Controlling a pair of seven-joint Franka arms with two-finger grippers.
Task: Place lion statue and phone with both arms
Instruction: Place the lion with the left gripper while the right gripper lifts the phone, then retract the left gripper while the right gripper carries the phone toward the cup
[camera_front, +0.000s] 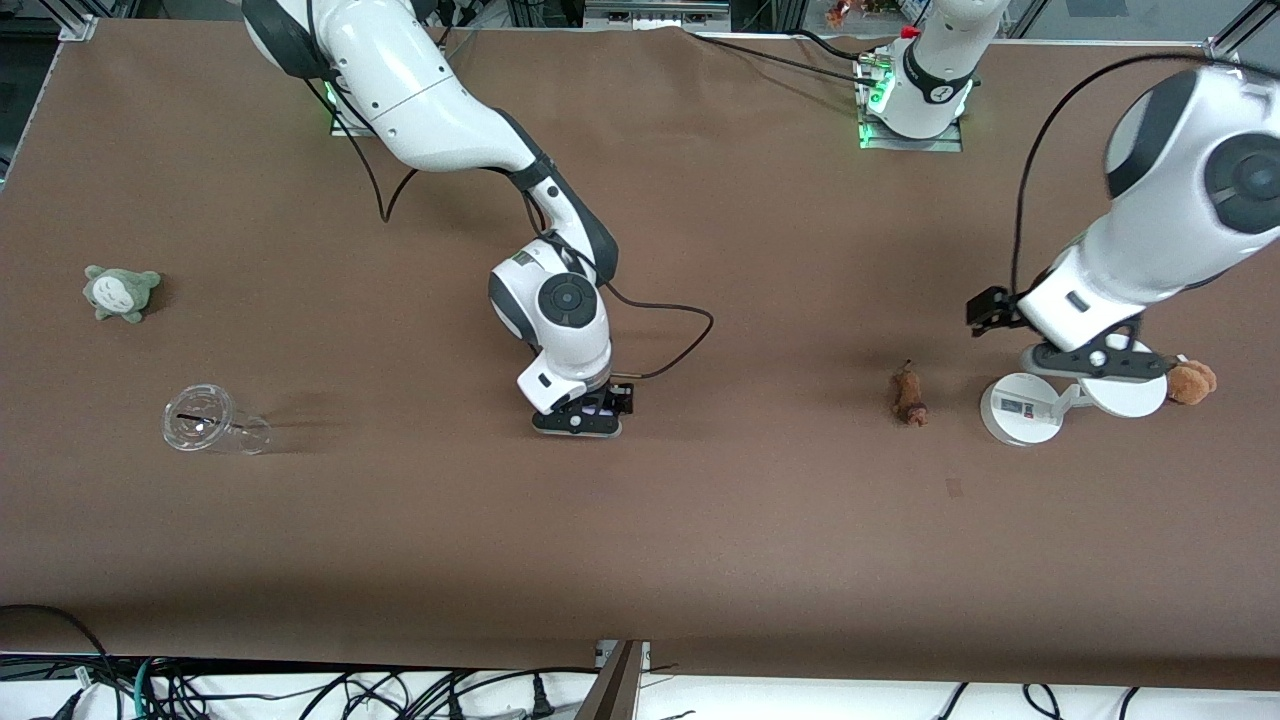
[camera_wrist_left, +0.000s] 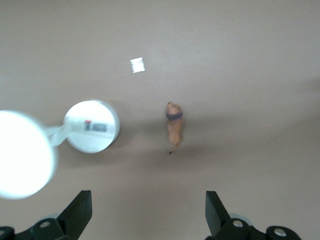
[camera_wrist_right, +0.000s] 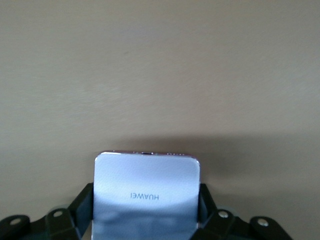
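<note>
Right gripper (camera_wrist_right: 145, 227) is low at mid-table, jaws against both sides of the phone (camera_wrist_right: 146, 197); we judge it gripped. Left gripper (camera_wrist_left: 147, 215) hangs wide open and empty over the white stand (camera_front: 1020, 408). Lion statue (camera_front: 909, 396) lies just beside that stand, toward the right arm's end, long axis toward the bases. Bare brown cloth (camera_front: 700, 520) all around.

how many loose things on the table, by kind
plush toys: 2, grey-green plush and brown plush
lion statue: 1
phone: 1
white stand: 1
clear cup: 1
total: 6
</note>
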